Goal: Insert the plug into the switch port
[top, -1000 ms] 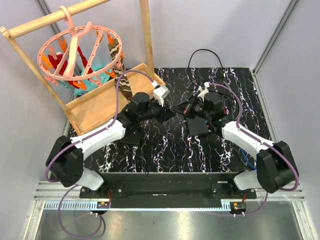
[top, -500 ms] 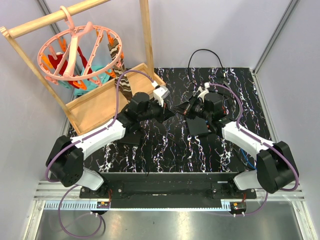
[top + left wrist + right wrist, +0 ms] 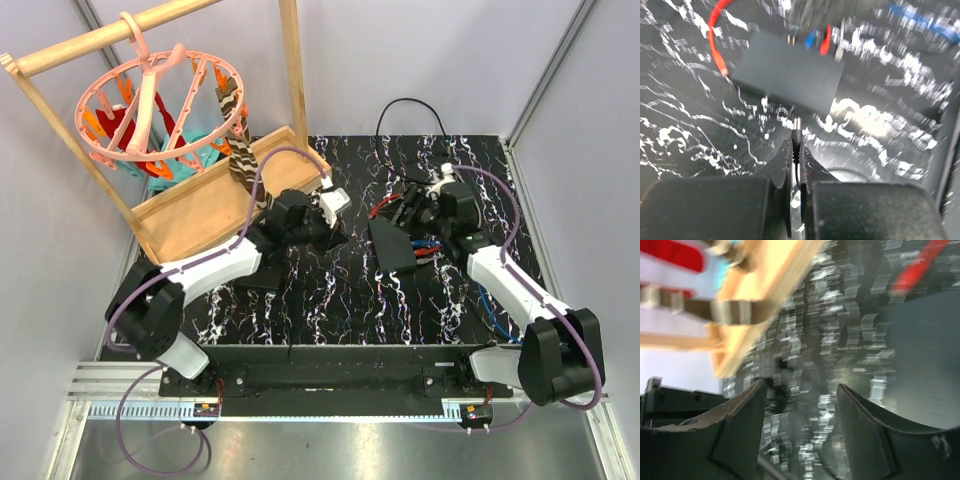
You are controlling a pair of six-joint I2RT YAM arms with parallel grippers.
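Observation:
My left gripper (image 3: 797, 150) is shut on the plug (image 3: 797, 126), a small black barrel with a metal tip that sticks out past the fingertips, its thin cord running back between them. The tip points at the near long edge of the flat black switch box (image 3: 790, 70), a short gap away. The port itself is too blurred to make out. From above, the left gripper (image 3: 338, 235) sits left of the box (image 3: 395, 252). My right gripper (image 3: 800, 405) stands open with nothing in it, above the box's far left corner (image 3: 390, 208).
Red (image 3: 715, 37) and blue (image 3: 811, 39) cables plug into the box's far edge. A wooden tray (image 3: 200, 215) and rack with a pink peg hanger (image 3: 150, 100) stand at the back left. A black cord (image 3: 410, 105) loops at the back.
The right gripper has opened and drawn back to the right. The left gripper has shut on the plug and moved right, toward the box.

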